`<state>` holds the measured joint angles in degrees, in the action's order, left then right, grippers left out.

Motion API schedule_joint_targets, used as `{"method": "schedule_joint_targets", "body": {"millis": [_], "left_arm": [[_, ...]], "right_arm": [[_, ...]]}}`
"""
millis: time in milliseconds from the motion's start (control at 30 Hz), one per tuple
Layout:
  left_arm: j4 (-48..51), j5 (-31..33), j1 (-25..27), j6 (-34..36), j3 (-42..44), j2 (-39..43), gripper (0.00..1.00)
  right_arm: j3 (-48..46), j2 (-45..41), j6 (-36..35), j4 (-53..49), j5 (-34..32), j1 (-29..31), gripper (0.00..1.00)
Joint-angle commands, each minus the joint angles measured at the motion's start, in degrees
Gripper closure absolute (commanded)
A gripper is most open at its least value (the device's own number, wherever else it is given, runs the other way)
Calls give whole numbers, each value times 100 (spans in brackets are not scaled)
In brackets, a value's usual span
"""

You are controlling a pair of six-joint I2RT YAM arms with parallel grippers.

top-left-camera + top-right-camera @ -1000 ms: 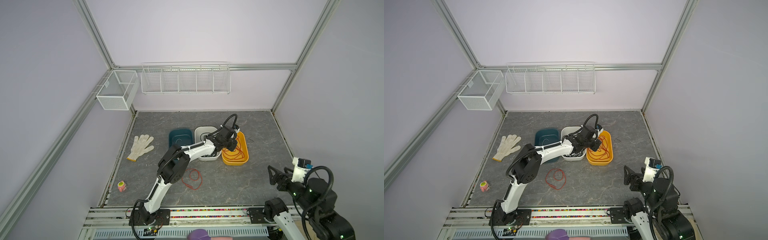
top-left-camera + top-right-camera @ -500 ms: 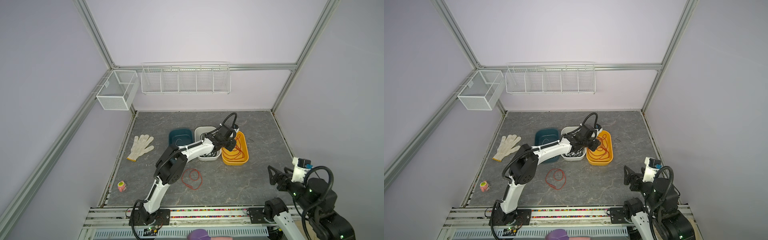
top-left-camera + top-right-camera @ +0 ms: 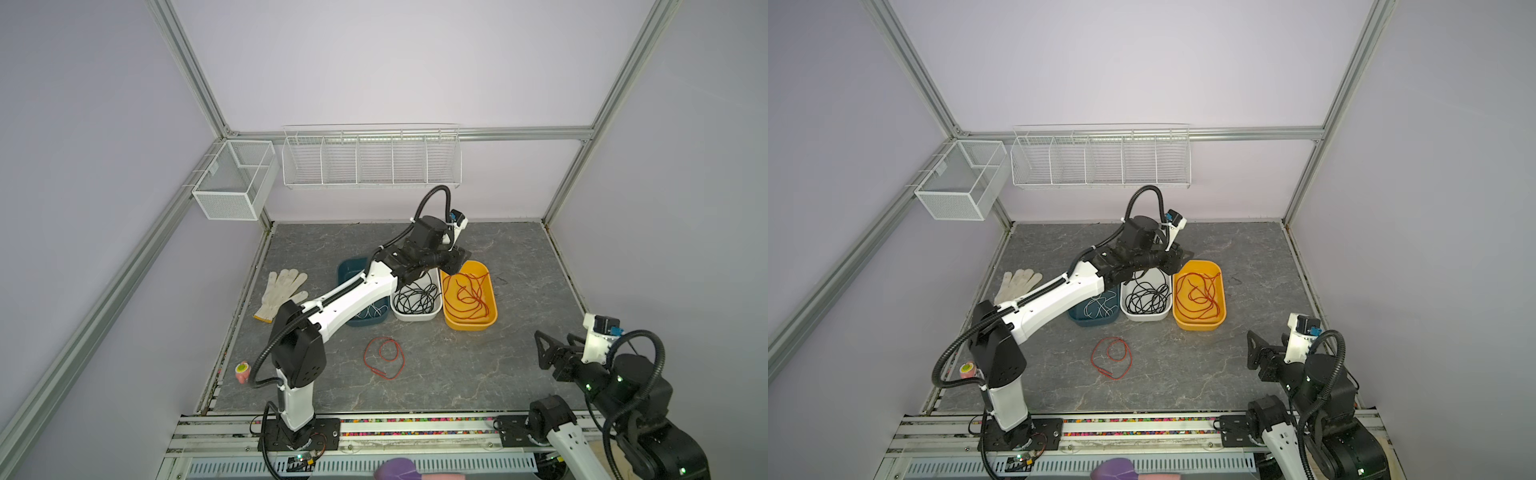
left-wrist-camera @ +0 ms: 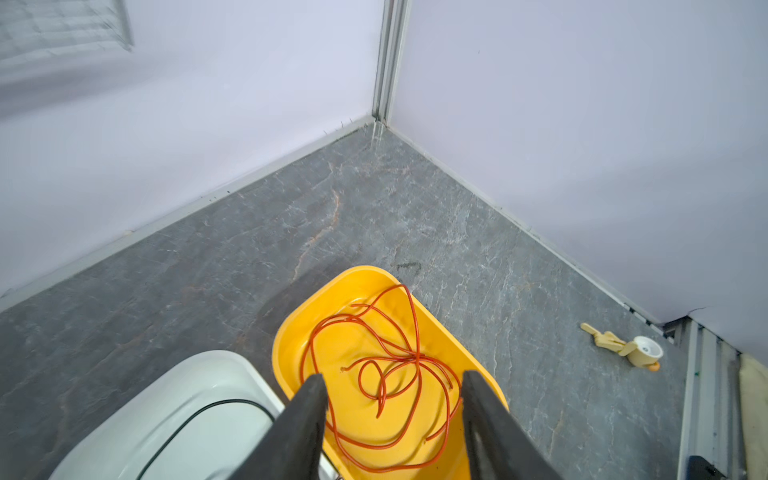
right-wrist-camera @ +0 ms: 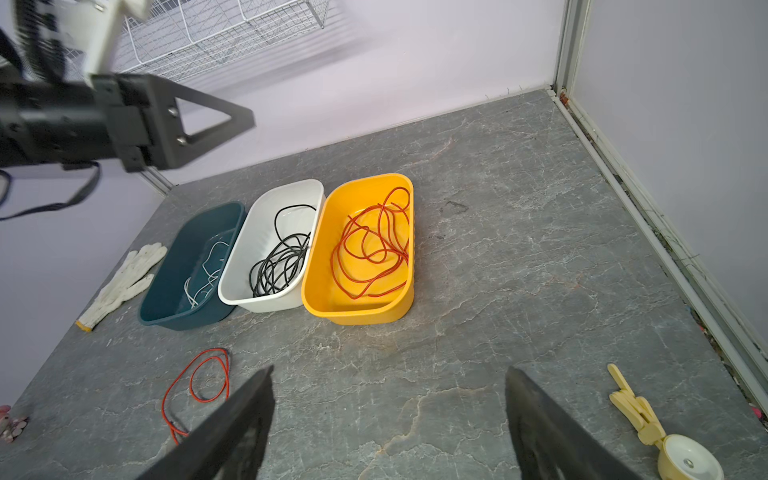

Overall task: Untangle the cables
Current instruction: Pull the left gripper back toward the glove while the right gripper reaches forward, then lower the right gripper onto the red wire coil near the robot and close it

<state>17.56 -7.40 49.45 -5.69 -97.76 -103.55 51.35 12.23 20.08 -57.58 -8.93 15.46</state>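
Grey veined counter (image 3: pixel 519 266), lilac walls on three sides, aluminium posts in the corners. Wire rack (image 3: pixel 371 160) on the 12 o'clock wall, mesh basket (image 3: pixel 232 183) up at 10. Three tubs side by side mid-counter: teal tub (image 5: pixel 183 320) with a white cable (image 5: pixel 208 270), white tub (image 5: pixel 270 303) with black cables (image 5: pixel 278 266), yellow tub (image 5: pixel 361 313) with red cables (image 5: pixel 374 249). One loose red cable (image 3: pixel 384 359) lies coiled on the bare stone at 6 o'clock of the tubs. Glove (image 3: pixel 280 291) at 9, small pink thing (image 3: pixel 242 371) at 8 by the edge, cream toy (image 5: pixel 646 428) at 4. My left arm (image 3: pixel 353 295) crosses the teal tub and hides part of it from above. Left jaws hang released over the yellow tub's 12 o'clock end, nothing between the fingers (image 4: pixel 307 415). Right jaws spread wide and empty at 4 o'clock.
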Motion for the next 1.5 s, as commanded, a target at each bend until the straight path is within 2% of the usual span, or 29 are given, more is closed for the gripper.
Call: {"method": "schedule_joint_targets", "body": {"millis": [0,200,300,433,567,667,733,867,1033,1133,1300,1467], "left_arm": [[-161,-51,-173,-273,506,728,37],[-400,352,-401,-663,1648,2136,18],[-390,812,-427,-784,2265,2922,2],[-17,1553,-463,-853,2969,4011,1],[819,2681,-477,-854,3415,4945,1],[1350,3615,-477,-1041,3857,5517,1],[1583,4002,-473,-1097,4180,5826,1],[1856,4950,-472,-1174,4743,6391,1],[1324,5719,-477,-1070,5599,7210,1],[961,5717,-472,-1019,6083,7722,1],[987,5734,-477,-1084,6372,8164,1],[989,5925,-472,-916,6473,8167,1]], "right_arm": [[-59,128,-99,160,91,-17,12],[19,459,-168,169,278,-1,12],[177,759,-218,177,475,1,12],[400,1264,-270,216,838,14,12],[433,1893,-86,513,1444,51,12],[432,2166,61,757,1463,270,12],[410,2337,148,965,1365,584,12],[471,2907,305,1154,551,1698,12],[499,3646,609,1508,-389,3050,12],[472,4140,703,1815,-613,3612,12],[577,5141,717,2302,-804,4469,12],[587,5929,826,3010,-562,4849,8]]}}
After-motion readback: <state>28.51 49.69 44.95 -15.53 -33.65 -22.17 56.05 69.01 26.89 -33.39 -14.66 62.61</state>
